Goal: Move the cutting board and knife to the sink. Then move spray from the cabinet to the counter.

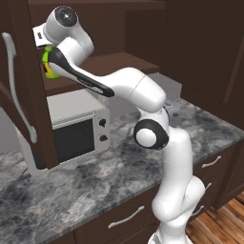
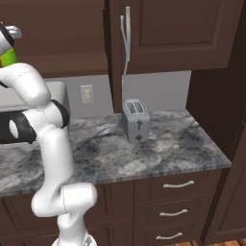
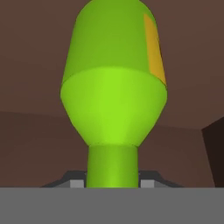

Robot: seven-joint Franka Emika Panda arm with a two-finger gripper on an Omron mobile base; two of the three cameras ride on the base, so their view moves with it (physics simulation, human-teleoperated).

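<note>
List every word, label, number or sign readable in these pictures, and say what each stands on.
No text can be read.
Spray: its yellow label is a plain patch, with no letters visible.
Microwave: its two knobs carry no legible marks.
Toaster: its front controls are too small to show any sign.
Wall outlet: unmarked.

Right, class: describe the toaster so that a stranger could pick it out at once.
Find the grey marbled counter under the dark wall cabinet. Near the back wall stands the toaster, a small grey box with two top slots, unlike the wider microwave.
</note>
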